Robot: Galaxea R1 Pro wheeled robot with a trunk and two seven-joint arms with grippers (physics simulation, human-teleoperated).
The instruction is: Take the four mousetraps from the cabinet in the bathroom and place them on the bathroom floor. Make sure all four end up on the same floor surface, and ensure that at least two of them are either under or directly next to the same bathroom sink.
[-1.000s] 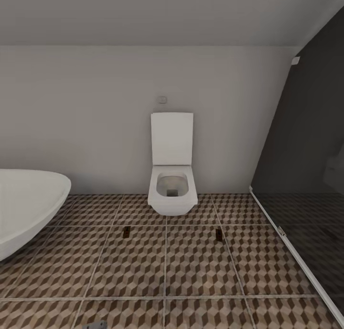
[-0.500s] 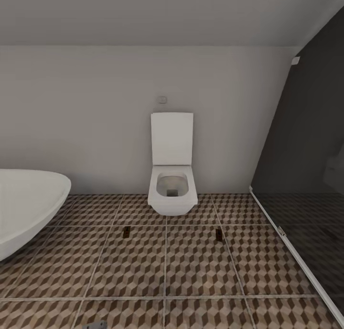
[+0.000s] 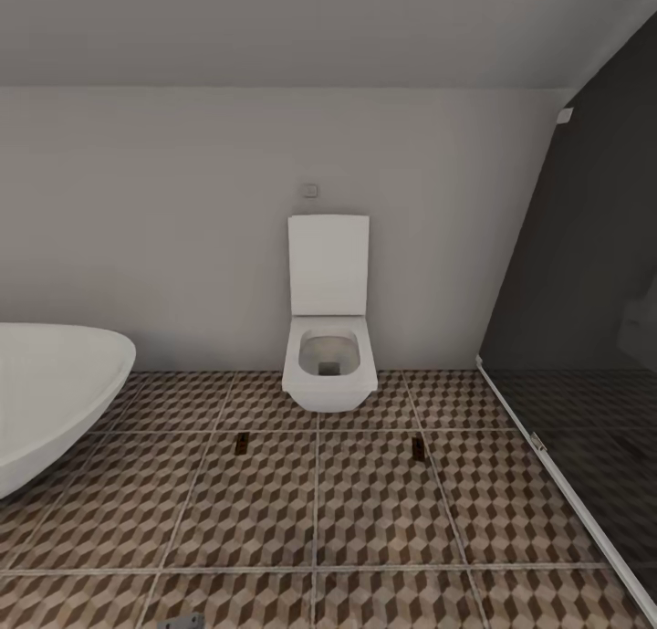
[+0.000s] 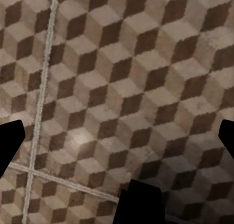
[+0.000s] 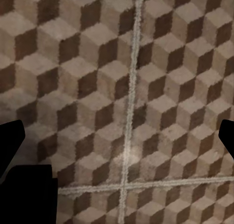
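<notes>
Left gripper [image 4: 117, 136]: dark fingertips sit at opposite edges of the left wrist view, spread wide, with only bathroom floor [image 4: 122, 87] between them, so released and carrying nothing. Right gripper [image 5: 117, 136]: same reading, tips far apart over bare tile and a grout crossing, nothing held.

Head view: identical to the pictures from a second and half a second ago. No shift of the camera, no arm movement. The robot is at a standstill (a pause, as I judge it).

Two small dark-and-tan objects lie flat on the floor in front of the toilet [image 3: 329, 355], well apart on neighbouring tiles: left one [image 3: 242, 443], right one [image 3: 418, 447]. Likely mousetraps, too small to confirm. Bathtub [image 3: 46, 392] at left, dark glass shower partition [image 3: 584, 337] at right.

Judgement: with empty grippers, remaining traps need fetching from the cabinet; placement near a sink looks not yet satisfied.
</notes>
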